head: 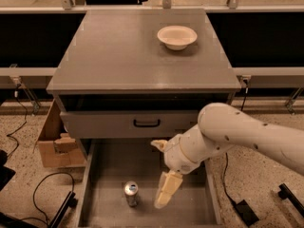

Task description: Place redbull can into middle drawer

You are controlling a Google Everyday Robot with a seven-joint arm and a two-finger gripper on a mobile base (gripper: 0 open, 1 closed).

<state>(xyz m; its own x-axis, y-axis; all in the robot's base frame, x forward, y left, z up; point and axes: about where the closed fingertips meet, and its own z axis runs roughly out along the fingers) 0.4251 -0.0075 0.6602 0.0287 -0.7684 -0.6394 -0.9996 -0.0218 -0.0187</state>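
Observation:
The redbull can (131,194) stands upright on the bare grey floor of the open middle drawer (190,208), left of its middle. My gripper (160,172) hangs over the drawer just right of the can and a little above it. Its two cream fingers are spread wide apart, one fingertip (159,144) near the drawer front above and the other (164,194) low beside the can. Nothing is between them. The white arm reaches in from the right.
A white bowl (176,36) sits on the cabinet top. The drawer above has a grey front with a black handle (146,123) and is slightly open. A cardboard box (54,139) and cables lie on the floor at the left.

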